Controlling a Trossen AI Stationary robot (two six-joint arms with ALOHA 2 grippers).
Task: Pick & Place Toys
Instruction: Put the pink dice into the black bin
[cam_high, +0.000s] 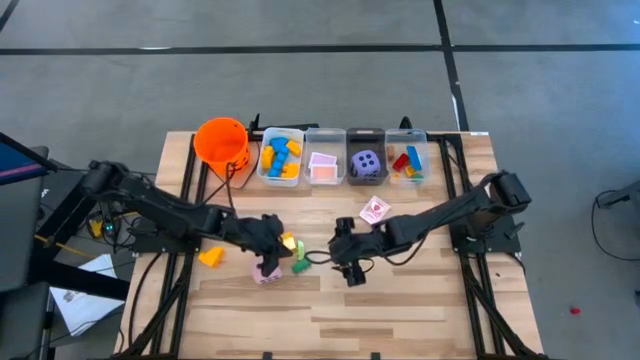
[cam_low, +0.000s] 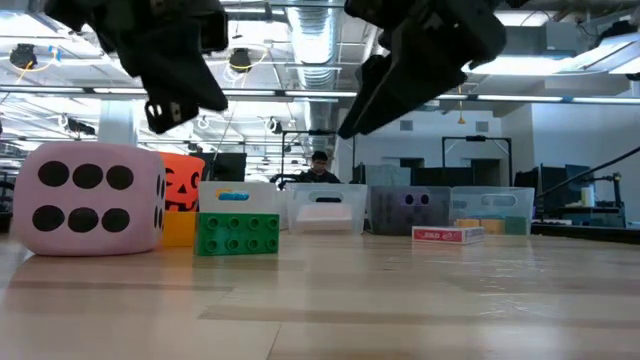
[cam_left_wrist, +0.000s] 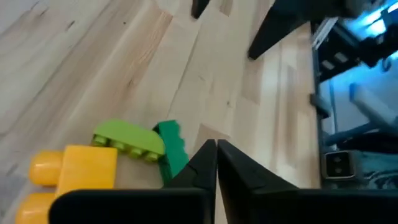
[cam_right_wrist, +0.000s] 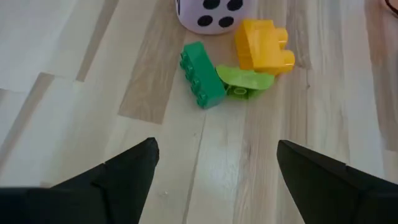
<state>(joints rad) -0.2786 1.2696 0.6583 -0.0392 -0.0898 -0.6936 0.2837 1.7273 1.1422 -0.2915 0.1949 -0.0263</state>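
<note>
A pink die (cam_high: 266, 271), a yellow block (cam_right_wrist: 264, 45), a light green block (cam_right_wrist: 244, 81) and a dark green block (cam_right_wrist: 202, 74) lie close together on the table's middle. The die and the dark green block (cam_low: 238, 234) rest flat on the wood. An orange block (cam_high: 210, 257) lies to their left, and a pink-and-white card (cam_high: 375, 210) to their right. My left gripper (cam_left_wrist: 216, 155) hangs shut just above the cluster, beside the dark green block. My right gripper (cam_right_wrist: 214, 162) hovers open to the cluster's right, pointing down at it.
Along the far edge stand an orange bucket (cam_high: 222, 140) and several clear bins (cam_high: 323, 135), holding blocks, cards and a purple die (cam_high: 367, 165). Bare wood lies toward the near edge. A person (cam_low: 320, 165) shows in the room beyond.
</note>
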